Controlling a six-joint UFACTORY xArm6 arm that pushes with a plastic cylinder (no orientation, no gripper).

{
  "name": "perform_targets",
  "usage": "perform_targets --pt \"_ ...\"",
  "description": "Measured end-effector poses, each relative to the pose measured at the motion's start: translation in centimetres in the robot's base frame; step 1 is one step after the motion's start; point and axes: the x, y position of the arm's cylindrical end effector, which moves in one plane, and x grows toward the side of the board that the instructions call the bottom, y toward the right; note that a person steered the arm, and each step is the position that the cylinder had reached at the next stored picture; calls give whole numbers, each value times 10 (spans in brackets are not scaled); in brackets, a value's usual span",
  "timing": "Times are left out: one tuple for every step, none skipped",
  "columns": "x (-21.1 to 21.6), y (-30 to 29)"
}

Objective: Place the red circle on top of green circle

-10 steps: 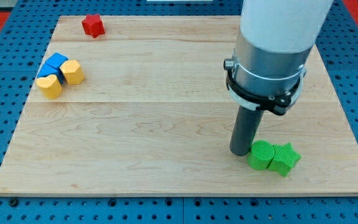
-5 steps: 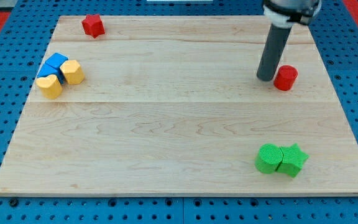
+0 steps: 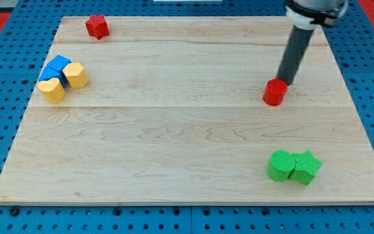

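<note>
The red circle [image 3: 274,92] lies on the wooden board [image 3: 174,123], right of centre. My tip [image 3: 284,82] touches its upper right side; the dark rod rises to the view's top right. The green circle [image 3: 280,165] sits near the board's bottom right, well below the red circle, touching a green star [image 3: 306,167] on its right.
A red star [image 3: 97,26] sits at the board's top left. A blue block [image 3: 58,66], a yellow hexagon [image 3: 76,75] and a yellow heart-like block [image 3: 52,90] cluster at the left edge. Blue pegboard surrounds the board.
My tip went from the green circle up to the red circle's left, then over to its upper right. The red circle has slid left and down. The green blocks shifted slightly right earlier.
</note>
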Motion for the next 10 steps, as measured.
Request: perform_targets --pt "28 -43" --pt "76 -45" --pt "85 -45" --pt "91 -36" --pt "93 -30" --pt "104 -31" --pt "104 -30" --pt "80 -21" --pt "26 -19" --pt "-28 -20"
